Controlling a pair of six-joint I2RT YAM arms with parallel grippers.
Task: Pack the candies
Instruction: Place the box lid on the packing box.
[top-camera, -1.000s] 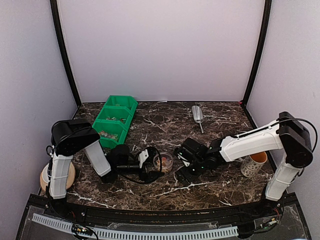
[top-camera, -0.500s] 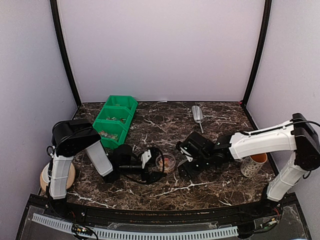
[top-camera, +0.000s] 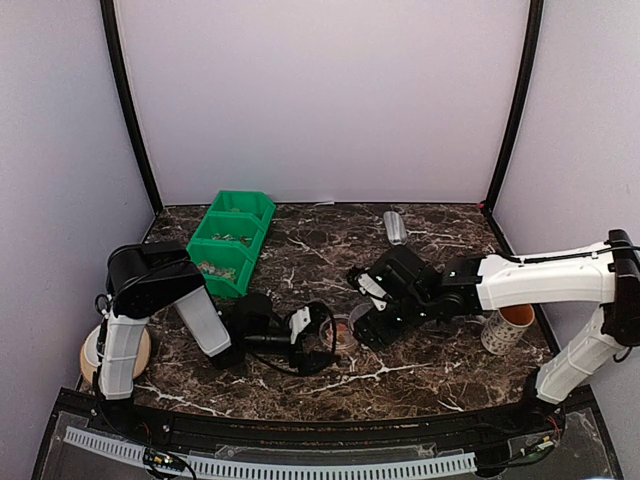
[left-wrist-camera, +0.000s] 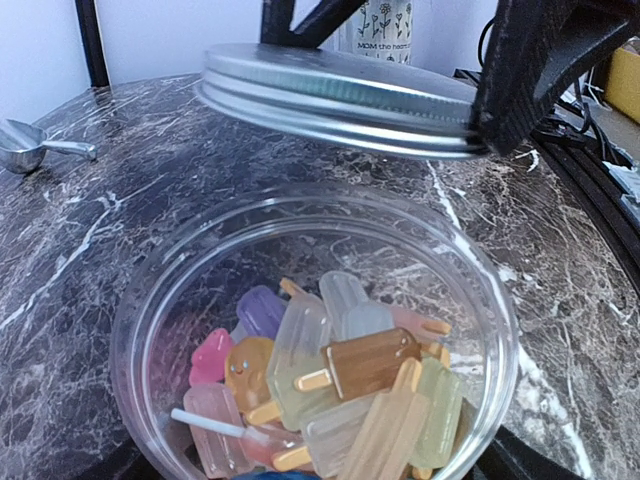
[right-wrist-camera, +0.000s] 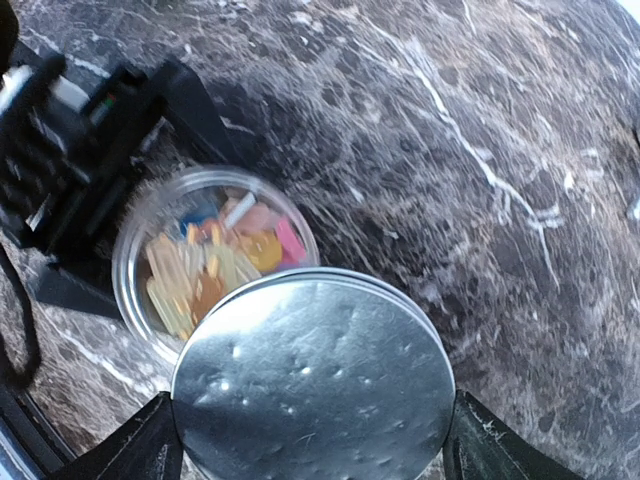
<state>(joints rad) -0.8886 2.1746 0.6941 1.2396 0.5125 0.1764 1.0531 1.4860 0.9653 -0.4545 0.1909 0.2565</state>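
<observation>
Brushed silver metal lid (right-wrist-camera: 312, 385), faintly dimpled with a soft sheen; clear, glossy plastic tub (left-wrist-camera: 330, 196); translucent, shiny-smooth candies (left-wrist-camera: 340, 380); polished dark marble-look table (left-wrist-camera: 100, 230) veined in white; bright metal scoop (left-wrist-camera: 25, 145).

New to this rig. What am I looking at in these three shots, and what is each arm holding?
This is a two-armed robot. A left arm and a right arm are bolted at the near edge of a marble-pattern table, and each ends in a two-finger gripper.

The wide picture looks down from above and behind the arms. The other two pictures come from cameras on the wrists.

The left gripper appears to hold a clear tub of small lolly-shaped candies. The right gripper holds a metal lid by its edges, hovering over the tub's rim and not yet on it.

Also on the table are a green bin with compartments, a metal scoop and a mug.
</observation>
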